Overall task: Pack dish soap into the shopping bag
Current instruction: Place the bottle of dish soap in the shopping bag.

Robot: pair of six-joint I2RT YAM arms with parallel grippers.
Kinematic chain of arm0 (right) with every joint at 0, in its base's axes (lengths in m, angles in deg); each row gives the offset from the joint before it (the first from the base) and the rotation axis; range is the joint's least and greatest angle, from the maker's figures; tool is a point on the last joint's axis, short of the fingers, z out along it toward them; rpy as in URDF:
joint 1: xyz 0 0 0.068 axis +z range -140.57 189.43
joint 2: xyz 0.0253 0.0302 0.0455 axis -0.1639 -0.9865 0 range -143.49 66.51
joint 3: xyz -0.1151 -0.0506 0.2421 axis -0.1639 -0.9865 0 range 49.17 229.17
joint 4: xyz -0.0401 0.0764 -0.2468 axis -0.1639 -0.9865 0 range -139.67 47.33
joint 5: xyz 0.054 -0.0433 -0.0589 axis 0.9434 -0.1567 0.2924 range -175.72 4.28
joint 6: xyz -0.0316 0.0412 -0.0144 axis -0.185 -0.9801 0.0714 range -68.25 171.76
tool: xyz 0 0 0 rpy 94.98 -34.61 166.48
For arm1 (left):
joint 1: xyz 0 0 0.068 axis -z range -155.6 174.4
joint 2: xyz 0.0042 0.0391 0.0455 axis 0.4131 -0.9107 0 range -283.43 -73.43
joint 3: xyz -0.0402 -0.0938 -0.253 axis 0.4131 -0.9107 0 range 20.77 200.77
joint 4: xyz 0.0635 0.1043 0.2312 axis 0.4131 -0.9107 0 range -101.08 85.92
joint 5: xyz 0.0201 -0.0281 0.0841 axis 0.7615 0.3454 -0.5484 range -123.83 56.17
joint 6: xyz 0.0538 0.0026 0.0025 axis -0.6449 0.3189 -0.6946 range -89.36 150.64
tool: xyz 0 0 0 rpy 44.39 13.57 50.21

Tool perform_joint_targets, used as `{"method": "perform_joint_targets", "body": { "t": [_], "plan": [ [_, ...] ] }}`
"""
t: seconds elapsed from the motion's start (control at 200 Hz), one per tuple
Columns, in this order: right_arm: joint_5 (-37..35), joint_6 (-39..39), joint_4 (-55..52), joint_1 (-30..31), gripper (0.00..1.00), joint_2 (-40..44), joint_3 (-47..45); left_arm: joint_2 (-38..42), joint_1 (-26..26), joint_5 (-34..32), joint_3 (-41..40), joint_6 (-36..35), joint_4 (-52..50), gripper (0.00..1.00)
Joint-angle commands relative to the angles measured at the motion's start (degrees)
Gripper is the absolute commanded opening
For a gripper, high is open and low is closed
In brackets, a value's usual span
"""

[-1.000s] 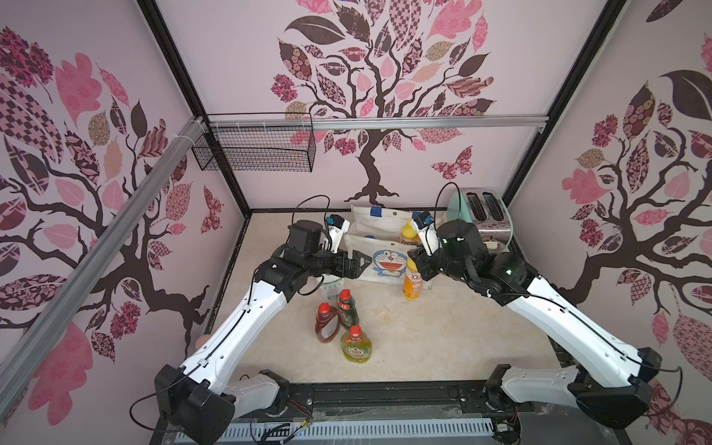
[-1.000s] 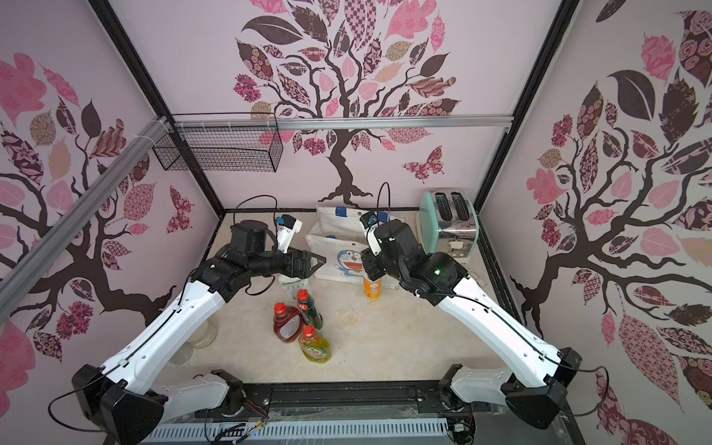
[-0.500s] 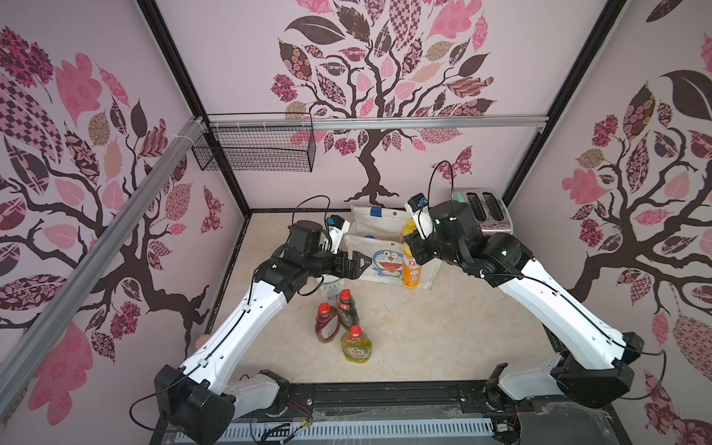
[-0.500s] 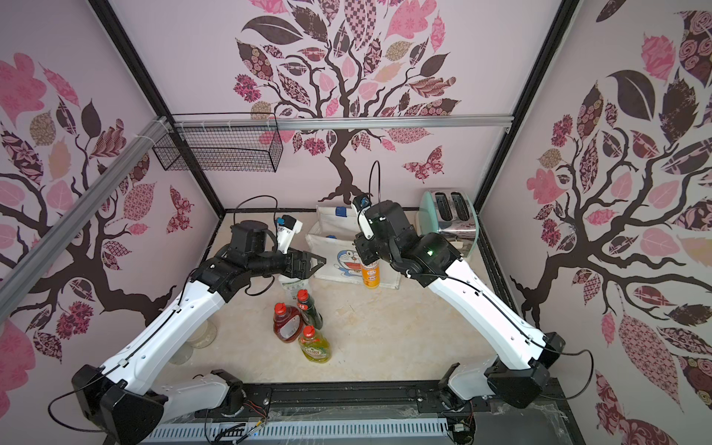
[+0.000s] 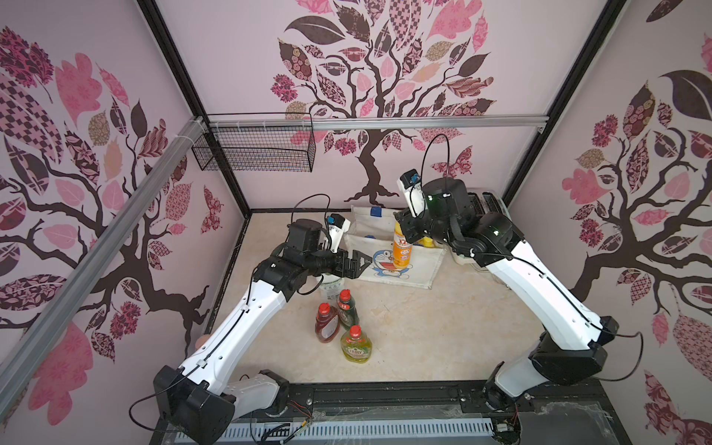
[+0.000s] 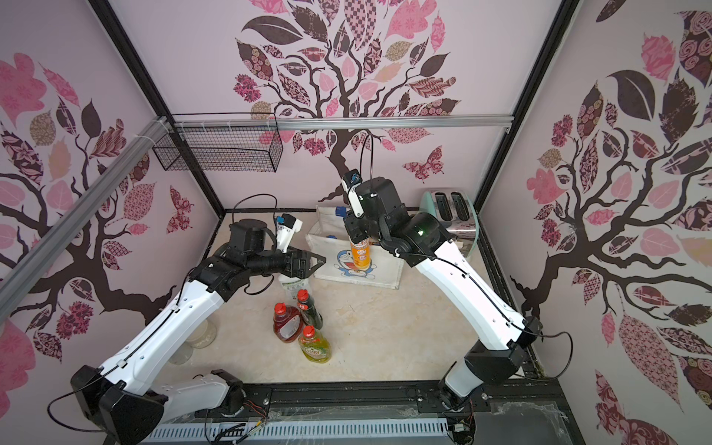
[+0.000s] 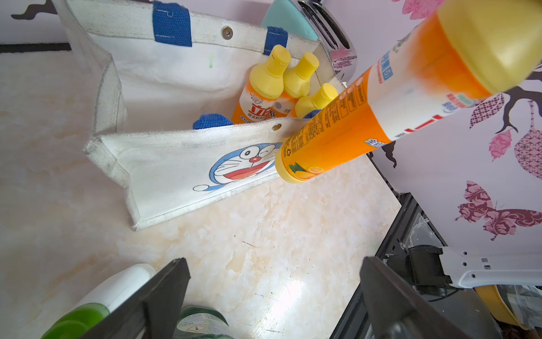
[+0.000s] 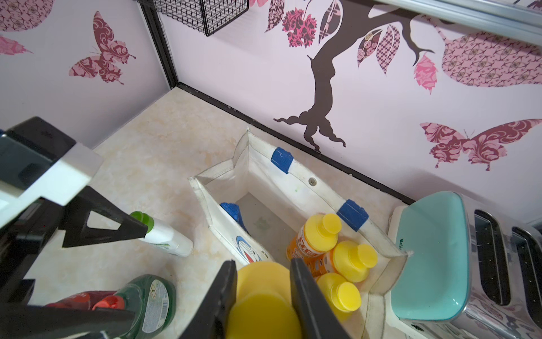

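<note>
The right gripper (image 8: 264, 293) pinches the orange bottle (image 5: 401, 254) by its cap; it should clear the shopping bag (image 5: 416, 275) rim before lowering; the left gripper (image 5: 362, 265) gapes empty

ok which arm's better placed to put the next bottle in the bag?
Right. The right gripper grips an orange bottle by its cap, lifted beside the open shopping bag. The left gripper is open and empty.

I'm looking into a lab booth posing as a kitchen: a toaster (image 6: 452, 215) is sitting on a marble-look counter (image 6: 385, 327), wallpapered panels (image 6: 200, 57) are standing behind the toaster, and an aluminium rail (image 6: 385, 122) and wire basket (image 6: 219, 154) are hanging higher than it.
</note>
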Motion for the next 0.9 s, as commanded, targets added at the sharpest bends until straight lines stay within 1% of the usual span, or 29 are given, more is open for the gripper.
{"method": "perform_joint_targets", "body": {
  "t": [0.0, 0.08, 0.16, 0.37, 0.51, 0.895],
  "plan": [
    [-1.06, 1.84, 3.52, -0.42, 0.0, -0.92, 6.41, 0.34, 0.14, 0.28, 1.62, -1.25, -0.21, 0.97],
    [-1.01, 2.18, 1.99, -0.89, 0.0, -3.1, 9.35, 0.37, 0.15, 0.1, 1.4, -1.3, -0.07, 0.97],
    [-1.05, 2.66, 0.73, -1.28, 0.0, -4.88, 14.22, 0.09, 0.1, 0.1, 1.23, -1.26, -0.16, 0.97],
    [-0.89, 3.2, -0.33, -2.84, 0.0, -7.56, 20.73, 0.49, 0.14, 0.02, 0.96, -1.67, -0.12, 0.97],
    [-0.88, 3.53, 0.27, -3.84, 0.0, -8.39, 22.84, 0.36, 0.15, -0.08, 1.18, -1.87, -0.55, 0.97],
    [-0.42, 3.87, 2.09, -6.04, 0.0, -8.93, 24.38, 1.09, 0.08, -0.25, 0.87, -2.0, -0.66, 0.97]
  ]
}}
